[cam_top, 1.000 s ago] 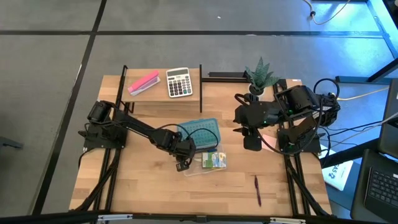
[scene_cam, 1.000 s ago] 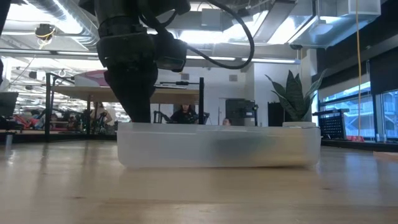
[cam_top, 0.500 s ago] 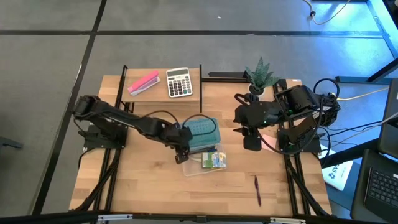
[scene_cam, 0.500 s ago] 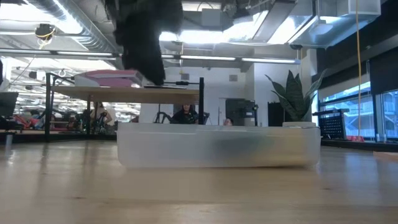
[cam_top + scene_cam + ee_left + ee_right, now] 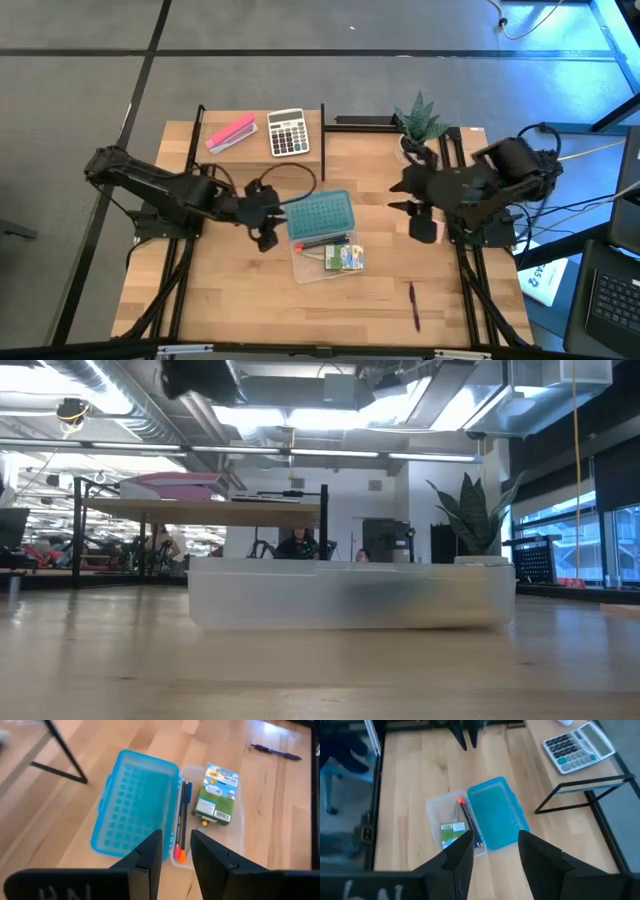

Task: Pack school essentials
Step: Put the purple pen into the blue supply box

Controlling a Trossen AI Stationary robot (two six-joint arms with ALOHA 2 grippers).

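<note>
Centre frame, clear case with blue lid open, crayon box and pencil inside; left tool narrowly parted, right tool wider, both empty.

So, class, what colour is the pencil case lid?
Translucent blue lid, seen best in the left wrist view.

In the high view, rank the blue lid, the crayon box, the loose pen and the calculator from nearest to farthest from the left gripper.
From the left gripper:
1. Blue lid, right beside it, toward the table's middle.
2. Crayon box, in the clear case past the lid.
3. Calculator, on the raised shelf at the table's far edge.
4. Pen, alone on the wood near the front right.
</note>
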